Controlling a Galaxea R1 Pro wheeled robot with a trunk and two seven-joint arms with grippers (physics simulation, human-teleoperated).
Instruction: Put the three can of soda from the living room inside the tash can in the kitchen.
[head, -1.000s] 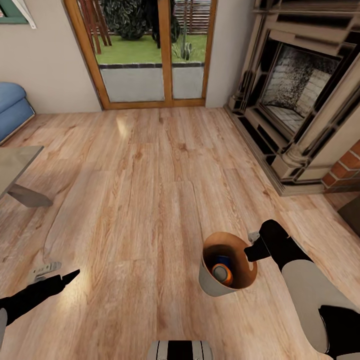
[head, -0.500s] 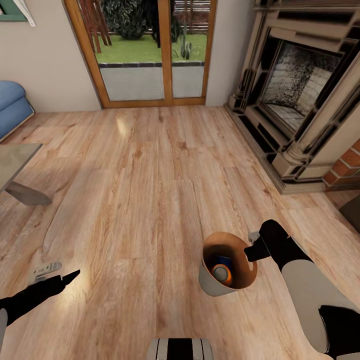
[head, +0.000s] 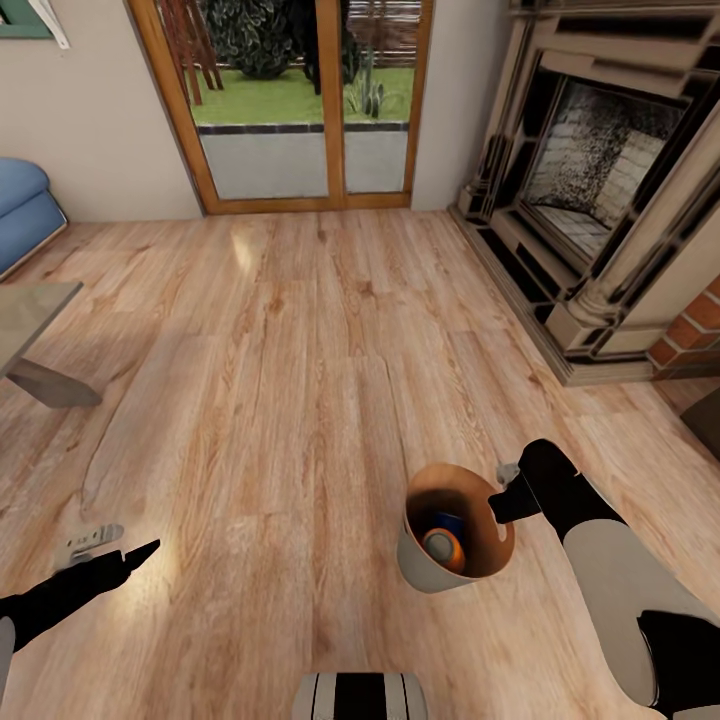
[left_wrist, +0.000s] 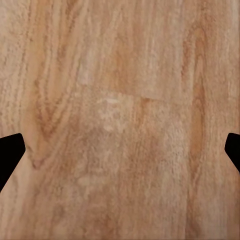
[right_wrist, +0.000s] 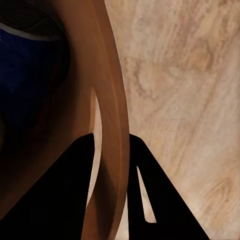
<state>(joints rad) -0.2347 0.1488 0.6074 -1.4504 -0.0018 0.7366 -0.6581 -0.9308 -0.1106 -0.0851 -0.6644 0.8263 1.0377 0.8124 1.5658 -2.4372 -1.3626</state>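
Observation:
The tash can (head: 414, 560), pale grey outside and coppery brown inside, hangs tilted just above the wood floor at my lower right. An orange can of soda (head: 443, 547) and a dark blue one (head: 447, 522) lie inside it. My right gripper (head: 503, 497) is shut on the bin's right rim. In the right wrist view the fingers (right_wrist: 112, 145) pinch the brown rim (right_wrist: 112, 90), with the blue can (right_wrist: 30, 65) inside. My left gripper (head: 118, 543) hovers open over the floor at lower left, its fingertips wide apart (left_wrist: 120, 150) with only planks between them.
A brick fireplace (head: 600, 200) with a raised hearth fills the right side. Glass patio doors (head: 300, 100) stand straight ahead. A blue sofa (head: 25, 215) and a grey-topped table (head: 30, 330) sit at the left edge. Open plank floor (head: 300, 350) lies between.
The whole view has drifted a little, so the camera has moved. The bin stays held in my right gripper and both arms keep their poses.

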